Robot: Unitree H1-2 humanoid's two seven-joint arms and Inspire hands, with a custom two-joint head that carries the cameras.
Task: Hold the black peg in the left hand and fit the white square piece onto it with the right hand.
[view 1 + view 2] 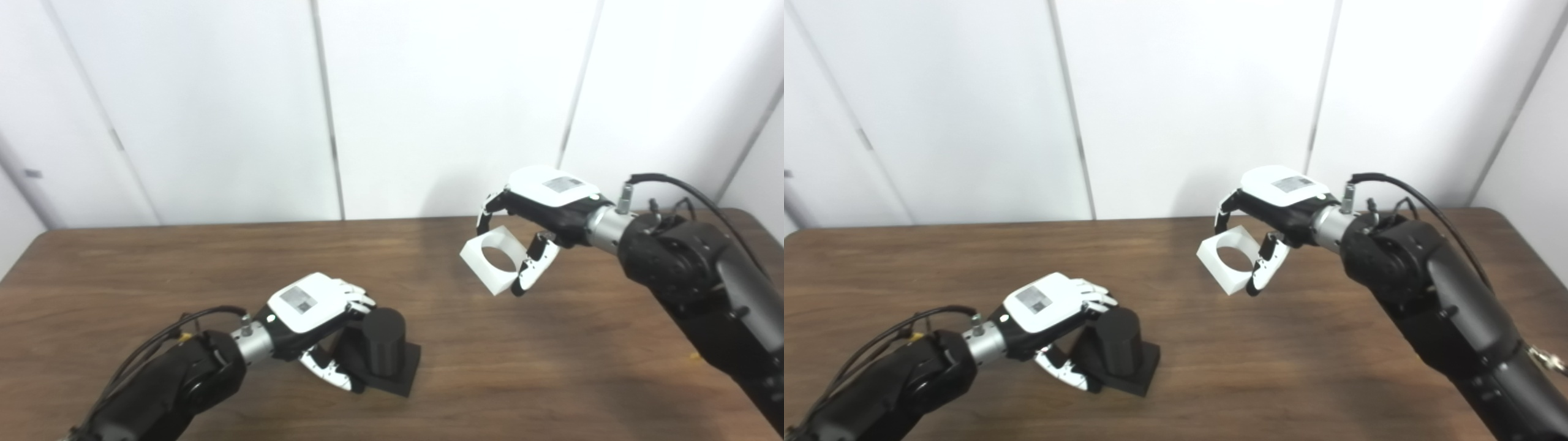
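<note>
At the near left, the left robot hand (pixel 315 318) wraps its fingers around the black peg (pixel 384 349), which stands upright on its square base on the wooden tabletop (pixel 490 380). Well apart to the right, the right robot hand (pixel 542 214) holds the white square piece (pixel 493 260) tilted above the tabletop, its round hole visible.
</note>
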